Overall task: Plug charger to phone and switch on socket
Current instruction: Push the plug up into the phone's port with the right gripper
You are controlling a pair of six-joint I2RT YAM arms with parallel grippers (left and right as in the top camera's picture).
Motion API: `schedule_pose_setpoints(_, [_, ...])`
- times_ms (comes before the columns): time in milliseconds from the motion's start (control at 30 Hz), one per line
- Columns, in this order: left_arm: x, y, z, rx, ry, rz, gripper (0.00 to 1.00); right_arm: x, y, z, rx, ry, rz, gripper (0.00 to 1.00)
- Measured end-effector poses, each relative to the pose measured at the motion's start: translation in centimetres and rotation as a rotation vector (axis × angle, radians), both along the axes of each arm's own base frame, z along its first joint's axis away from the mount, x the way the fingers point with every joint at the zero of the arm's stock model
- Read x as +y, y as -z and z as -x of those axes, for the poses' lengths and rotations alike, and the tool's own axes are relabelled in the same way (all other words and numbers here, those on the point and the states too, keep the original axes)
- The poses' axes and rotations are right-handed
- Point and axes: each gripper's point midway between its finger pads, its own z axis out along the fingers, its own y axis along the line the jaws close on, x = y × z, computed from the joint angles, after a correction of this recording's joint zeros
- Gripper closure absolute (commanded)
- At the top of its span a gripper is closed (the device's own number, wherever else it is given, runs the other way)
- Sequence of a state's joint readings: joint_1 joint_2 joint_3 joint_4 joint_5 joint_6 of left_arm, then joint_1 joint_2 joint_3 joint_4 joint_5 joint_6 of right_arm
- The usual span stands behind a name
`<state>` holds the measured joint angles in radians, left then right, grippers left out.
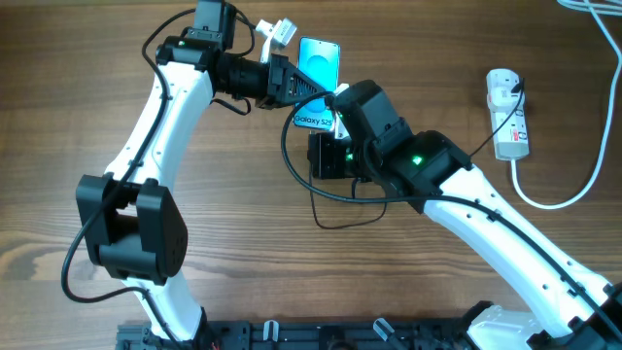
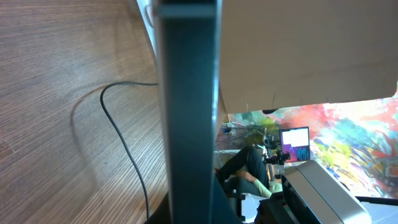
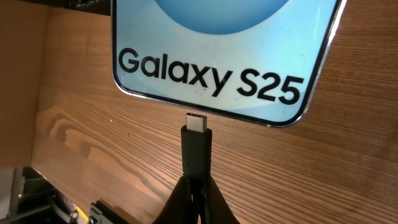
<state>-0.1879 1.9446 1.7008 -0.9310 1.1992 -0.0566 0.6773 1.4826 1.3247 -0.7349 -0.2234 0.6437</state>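
Observation:
The phone (image 1: 319, 60), cyan with a white "Galaxy S25" strip, is held by my left gripper (image 1: 289, 83), which is shut on its side. In the left wrist view the phone (image 2: 186, 106) shows edge-on as a dark bar. My right gripper (image 1: 339, 121) is shut on the charger's dark connector (image 3: 196, 146). The connector's metal tip sits just below the middle of the phone's bottom edge (image 3: 211, 74), and I cannot tell if they touch. The charger's thin black cable (image 1: 335, 209) loops on the table below. The white socket (image 1: 508, 122) lies at the far right.
A thick white cord (image 1: 573, 190) curves from the socket toward the right edge. A black piece (image 1: 511, 90) sits at the socket's upper end. Black cable (image 2: 124, 149) lies on the wood in the left wrist view. The dark block (image 1: 328, 156) at the right wrist is my right gripper.

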Motion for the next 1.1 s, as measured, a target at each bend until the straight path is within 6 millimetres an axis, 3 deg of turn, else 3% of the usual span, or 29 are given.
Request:
schedule_pose_setpoints(833, [-0.01,-0.1,0.12,-0.015,0.01,0.007,0.96,-0.36,0.05,-0.23,0.008,0.013,-0.002,0.96])
schedule_pose_setpoints(1100, [-0.28,-0.98,0.59,-0.001,0.033,0.061,0.96,-0.39,0.0,-0.35,0.007,0.018,-0.005,0.96])
